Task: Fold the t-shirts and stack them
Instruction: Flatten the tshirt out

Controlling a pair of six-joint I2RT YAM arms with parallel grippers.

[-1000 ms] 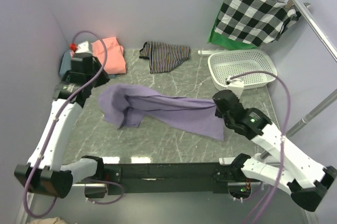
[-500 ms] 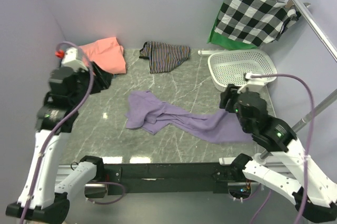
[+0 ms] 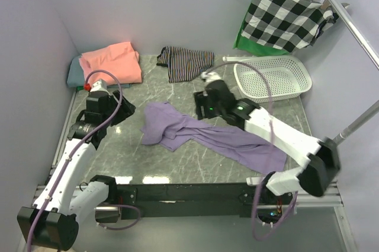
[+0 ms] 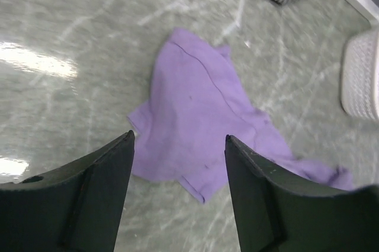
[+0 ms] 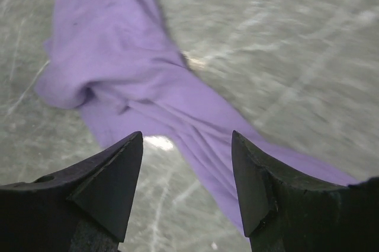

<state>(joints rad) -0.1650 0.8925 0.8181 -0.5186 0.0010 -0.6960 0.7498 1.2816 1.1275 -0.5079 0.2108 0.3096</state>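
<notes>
lavender t-shirt point(image 3: 207, 136) lies rumpled mid-bench, stretched twd near-right corner. left fingers point(image 4: 89, 198) & right fingers point(image 5: 100, 187) both spread apart, gripping nothing. salmon t-shirt point(image 3: 111, 62) sits at far-left corner.

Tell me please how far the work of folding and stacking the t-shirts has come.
Looks done: the salmon-pink shirt lies folded on the grey-teal shirt in the far left corner. In hand: nothing; the left hand and right hand are both open near the lavender shirt. Left: that shirt lies rumpled and stretched across the table, to be folded and added to the pile.
</notes>
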